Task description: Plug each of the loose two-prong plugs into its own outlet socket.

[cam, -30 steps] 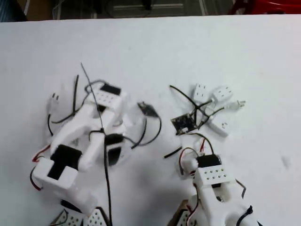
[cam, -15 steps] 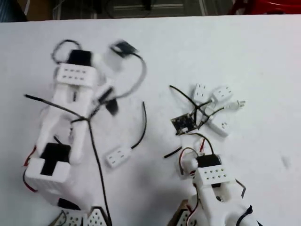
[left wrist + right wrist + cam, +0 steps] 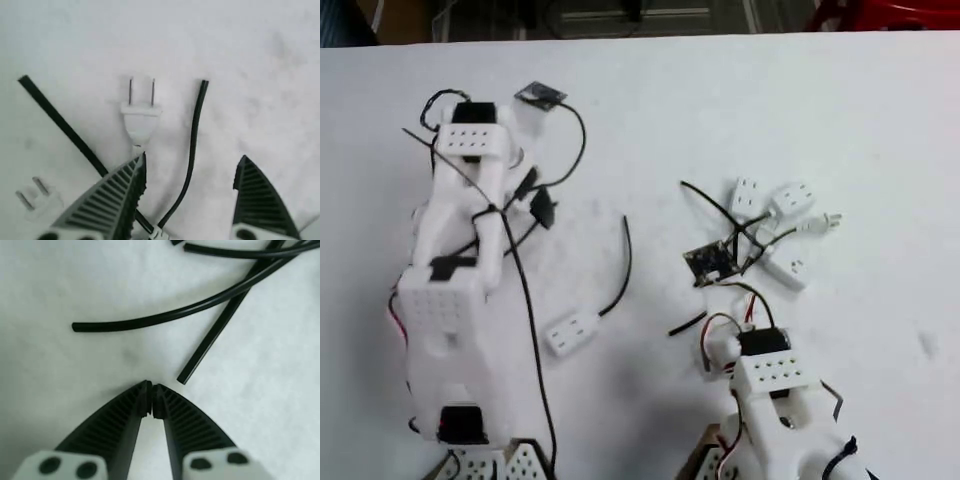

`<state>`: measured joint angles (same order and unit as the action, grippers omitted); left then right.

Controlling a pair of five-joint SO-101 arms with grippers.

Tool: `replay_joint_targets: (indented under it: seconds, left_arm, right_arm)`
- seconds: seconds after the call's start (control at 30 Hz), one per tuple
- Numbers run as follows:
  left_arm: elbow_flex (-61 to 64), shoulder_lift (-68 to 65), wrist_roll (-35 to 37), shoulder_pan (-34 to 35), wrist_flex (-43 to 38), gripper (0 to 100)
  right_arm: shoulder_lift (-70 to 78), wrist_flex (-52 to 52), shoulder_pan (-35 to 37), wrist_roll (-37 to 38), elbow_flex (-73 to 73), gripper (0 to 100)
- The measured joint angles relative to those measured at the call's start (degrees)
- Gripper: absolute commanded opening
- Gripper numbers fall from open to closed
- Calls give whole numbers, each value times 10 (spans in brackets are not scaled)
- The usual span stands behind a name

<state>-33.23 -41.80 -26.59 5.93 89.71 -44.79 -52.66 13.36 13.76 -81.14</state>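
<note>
White table (image 3: 720, 100), red object (image 3: 895, 12) behind it; left jaws spread, right jaws clenched empty

I find a black cable (image 3: 193, 130) lying in the gap of my spread left gripper (image 3: 192, 162), a second cable (image 3: 60, 120) crossing just beside the plug (image 3: 141, 117). From table (image 3: 800, 100) centre, 12 to 2 o'clock is passable; a socket cluster (image 3: 792, 198) blocks 3 o'clock.

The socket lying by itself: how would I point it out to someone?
On the white table, look beside the left arm. The white socket there lies alone with one curved black cord, while the other sockets huddle together farther right.
</note>
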Motion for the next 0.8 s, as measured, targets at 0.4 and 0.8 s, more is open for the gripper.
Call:
replay_joint_targets:
  seconds: [0.4,0.8]
  left_arm:
    - [-346,-232,-48,57,113,282]
    - [-363,-258,-64,27,118,282]
  right_arm:
    - [0,0,0,0,0,21]
    - [0,0,0,0,0,21]
